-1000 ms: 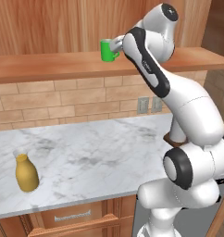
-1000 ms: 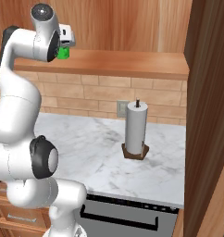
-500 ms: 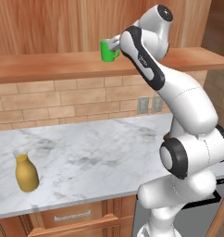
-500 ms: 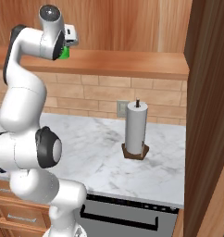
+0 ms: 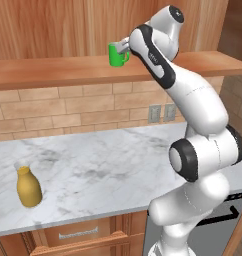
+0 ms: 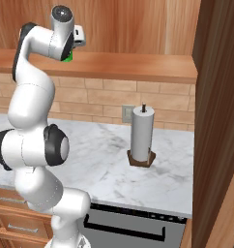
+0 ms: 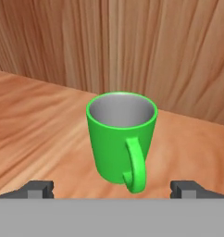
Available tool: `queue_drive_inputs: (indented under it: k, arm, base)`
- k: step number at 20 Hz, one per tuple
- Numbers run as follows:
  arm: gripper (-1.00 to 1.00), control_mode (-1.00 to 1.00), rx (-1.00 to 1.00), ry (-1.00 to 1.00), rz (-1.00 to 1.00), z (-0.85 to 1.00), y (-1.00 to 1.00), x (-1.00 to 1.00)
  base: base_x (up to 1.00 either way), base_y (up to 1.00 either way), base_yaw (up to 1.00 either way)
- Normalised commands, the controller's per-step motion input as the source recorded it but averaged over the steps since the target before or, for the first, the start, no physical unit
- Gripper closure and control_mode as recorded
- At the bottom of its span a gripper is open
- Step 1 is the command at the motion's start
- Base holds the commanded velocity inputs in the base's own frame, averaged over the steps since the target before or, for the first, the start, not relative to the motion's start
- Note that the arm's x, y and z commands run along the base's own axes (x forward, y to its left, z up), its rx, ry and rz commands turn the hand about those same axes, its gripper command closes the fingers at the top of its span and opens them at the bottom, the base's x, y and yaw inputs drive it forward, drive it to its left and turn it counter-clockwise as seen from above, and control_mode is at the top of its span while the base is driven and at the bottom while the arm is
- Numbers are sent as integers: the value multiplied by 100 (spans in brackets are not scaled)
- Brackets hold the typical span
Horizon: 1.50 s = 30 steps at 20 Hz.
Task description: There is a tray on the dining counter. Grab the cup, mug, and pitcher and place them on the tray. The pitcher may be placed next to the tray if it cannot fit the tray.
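Observation:
A bright green mug [image 7: 121, 139] with a pale inside stands upright on the wooden shelf [image 5: 53, 72], its handle turned toward the hand camera. My gripper [image 7: 113, 187] is open and level with the mug, one fingertip on each side and nothing between them. In the left base view the gripper [image 5: 125, 46] is at the right side of the mug [image 5: 118, 55]. A sliver of the mug [image 6: 67, 59] shows behind the hand. The mustard-yellow pitcher [image 5: 29, 186] stands on the marble counter [image 5: 93, 170] at the left. The tray, cup and dining counter are out of view.
A paper towel roll on a dark stand [image 6: 142, 135] sits on the counter to the right. A brick wall with an outlet [image 5: 160, 113] backs the counter. A tall wooden cabinet side [image 6: 220, 121] closes off the right. Wood panelling rises right behind the mug.
The arm's elbow and lower links have shifted upward and the hand has edged slightly closer to the mug. The jaws stay open; the mug and pitcher have not moved.

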Motion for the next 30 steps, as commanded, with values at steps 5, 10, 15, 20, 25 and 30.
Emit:
queue_drive_inputs:
  k: [5, 10, 15, 20, 25, 30]
  arm:
    - [-100, -100, 0, 0, 2, -2, 0, 14]
    - [-100, -100, 0, 0, 1, -4, 0, 16]
    - [-100, -100, 0, 0, 1, -4, 0, 10]
    - [-100, -100, 0, 0, 1, -10, 0, 2]
    - [-100, -100, 0, 0, 1, -15, 0, 1]
    - [-100, -100, 0, 0, 0, -4, 0, 26]
  base:
    - [0, 0, 0]
    - [0, 0, 0]
    - [0, 0, 0]
    - [0, 0, 0]
    - [0, 0, 0]
    - [0, 0, 0]
